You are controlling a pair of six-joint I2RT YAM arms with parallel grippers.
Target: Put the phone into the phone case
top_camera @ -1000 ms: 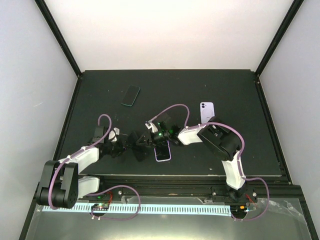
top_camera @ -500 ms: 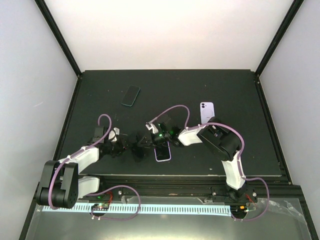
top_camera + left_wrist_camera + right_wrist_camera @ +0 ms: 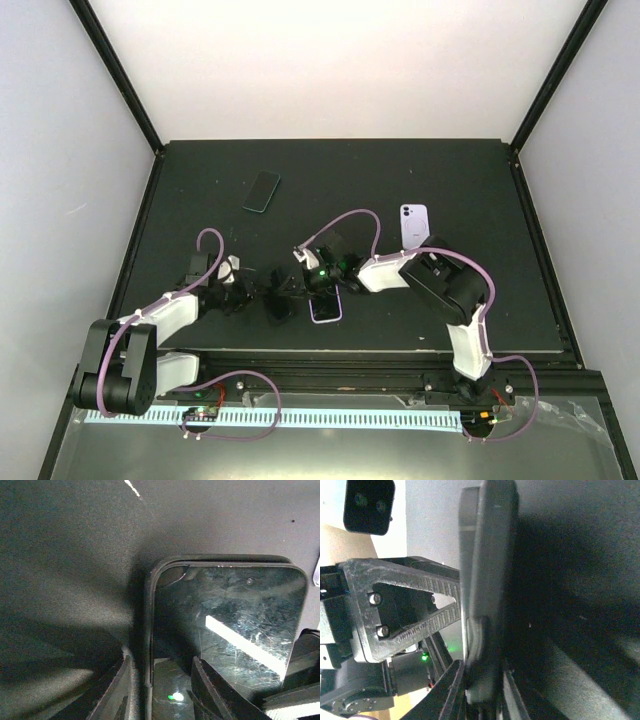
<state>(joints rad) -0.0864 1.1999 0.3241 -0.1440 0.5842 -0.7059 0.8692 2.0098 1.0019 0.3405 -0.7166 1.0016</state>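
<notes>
A black phone with a glossy screen (image 3: 235, 615) sits inside a black phone case (image 3: 149, 630). It lies low over the table front between the two grippers (image 3: 280, 304). My left gripper (image 3: 160, 695) is open. One finger rests over the screen and the other is outside the case rim. My right gripper (image 3: 482, 690) is shut on the cased phone's end, seen edge-on (image 3: 490, 580). In the top view the left gripper (image 3: 262, 293) and right gripper (image 3: 292, 288) almost meet.
A phone with a pale purple rim (image 3: 325, 307) lies just right of the grippers. A lilac phone (image 3: 414, 225) lies back up at the right. A dark phone (image 3: 262, 190) lies at the back left. The table's front edge (image 3: 330, 350) is close.
The right gripper has shifted a little to the right, away from the left gripper, with the cased phone still between them. The other phones have not moved.
</notes>
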